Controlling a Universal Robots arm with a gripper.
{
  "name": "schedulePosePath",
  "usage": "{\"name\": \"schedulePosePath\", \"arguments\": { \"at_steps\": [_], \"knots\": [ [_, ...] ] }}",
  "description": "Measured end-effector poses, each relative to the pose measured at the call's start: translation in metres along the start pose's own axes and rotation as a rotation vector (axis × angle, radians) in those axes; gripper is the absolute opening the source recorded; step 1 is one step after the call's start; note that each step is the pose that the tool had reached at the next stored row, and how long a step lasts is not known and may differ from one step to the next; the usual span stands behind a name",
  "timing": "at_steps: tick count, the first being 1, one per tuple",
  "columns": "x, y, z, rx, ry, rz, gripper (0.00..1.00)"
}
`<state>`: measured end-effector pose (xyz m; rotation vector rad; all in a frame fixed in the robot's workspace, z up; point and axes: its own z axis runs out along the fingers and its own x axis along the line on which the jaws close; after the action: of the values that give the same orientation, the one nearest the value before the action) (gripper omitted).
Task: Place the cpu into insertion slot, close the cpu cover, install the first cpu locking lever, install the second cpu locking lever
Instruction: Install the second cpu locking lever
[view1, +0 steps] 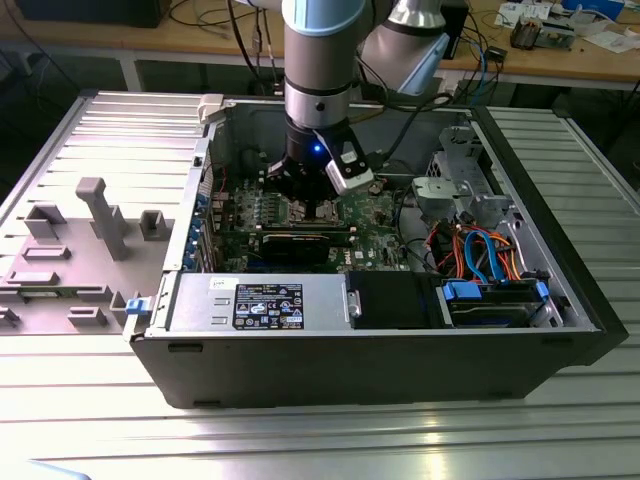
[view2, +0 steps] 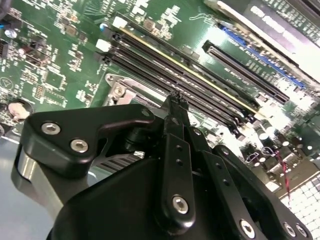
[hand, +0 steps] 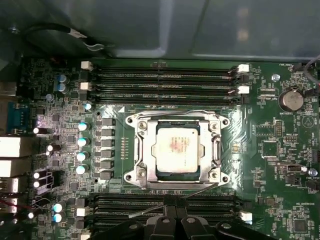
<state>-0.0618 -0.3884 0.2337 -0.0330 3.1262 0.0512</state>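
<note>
Motherboard during CPU installation. The cpu (hand: 175, 151) lies seated in the insertion slot (hand: 131, 176), with the cpu cover (hand: 144, 150) closed flat around it. One thin locking lever (hand: 172, 201) juts free beside the socket, apparently unlatched. The gripper (hand: 173, 223), jaws together and empty, hovers just beside that lever.

We find the exterior view evenly lit from overhead, with soft sheen on the ribbed worktop (view1: 560, 440) and the parts inside the computer case (view1: 400, 370) clearly visible. In the first wrist view, glare washes the cpu (hand: 177, 150) top. In the second wrist view the near black hand (view2: 176, 100) looks slightly soft, possibly out of focus.
</note>
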Motion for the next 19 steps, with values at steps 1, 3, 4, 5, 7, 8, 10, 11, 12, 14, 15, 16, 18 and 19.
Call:
{"name": "schedulePosePath", "arguments": {
  "at_steps": [1,3,4,5,7,8,10,11,12,14,15,16,18,19],
  "knots": [
    [0.0033,-0.0006,0.0001,-0.0015,-0.0001,-0.001,0.11],
    [0.0091,-0.0012,0.0006,-0.0047,-0.0001,-0.003,0.11],
    [0.0105,-0.0013,0.0010,-0.0058,-0.0001,-0.003,0.11],
    [0.0119,-0.0014,0.0015,-0.0071,-0.0002,-0.004,0.11],
    [0.0144,-0.0015,0.0033,-0.0100,-0.0001,-0.005,0.11],
    [0.0146,-0.0016,0.0040,-0.0113,-0.0001,-0.005,0.11],
    [0.0147,-0.0015,0.0042,-0.0116,-0.0001,-0.005,0.11],
    [0.0146,-0.0015,0.0042,-0.0116,-0.0001,-0.005,0.11],
    [0.0146,-0.0015,0.0042,-0.0116,-0.0001,-0.005,0.11],
    [0.0146,-0.0015,0.0043,-0.0116,-0.0001,-0.005,0.11],
    [0.0146,-0.0015,0.0043,-0.0116,-0.0001,-0.005,0.11],
    [0.0146,-0.0015,0.0043,-0.0116,-0.0001,-0.005,0.11],
    [0.0146,-0.0015,0.0043,-0.0116,-0.0001,-0.005,0.11],
    [0.0147,-0.0015,0.0043,-0.0116,-0.0001,-0.005,0.11]
  ]
}}
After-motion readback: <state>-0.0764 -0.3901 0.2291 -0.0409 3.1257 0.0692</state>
